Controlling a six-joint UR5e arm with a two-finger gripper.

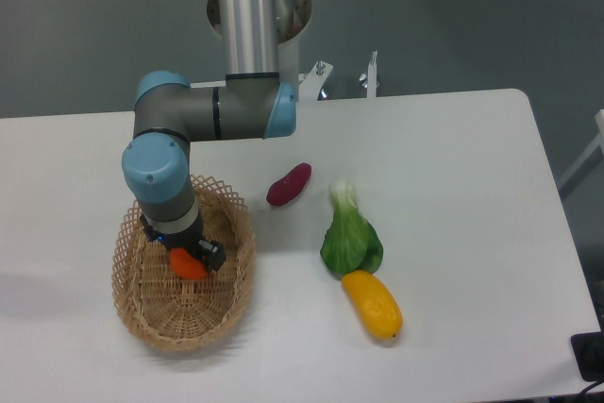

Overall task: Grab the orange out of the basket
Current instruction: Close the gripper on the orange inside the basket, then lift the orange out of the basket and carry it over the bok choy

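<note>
The orange (187,266) lies inside the light tan wicker basket (142,313) at the front left of the table. It is partly covered by my gripper (184,254), which reaches straight down into the basket from above. One black finger (210,253) sits against the orange's right side. The other finger is hidden under the blue and grey wrist (160,181). I cannot tell whether the jaws are closed on the orange or whether it still rests on the basket floor.
A purple sweet potato (288,185) lies right of the basket. A green bok choy (350,233) and a long yellow fruit (372,305) lie further right. The arm's forearm reaches in over the table's back edge.
</note>
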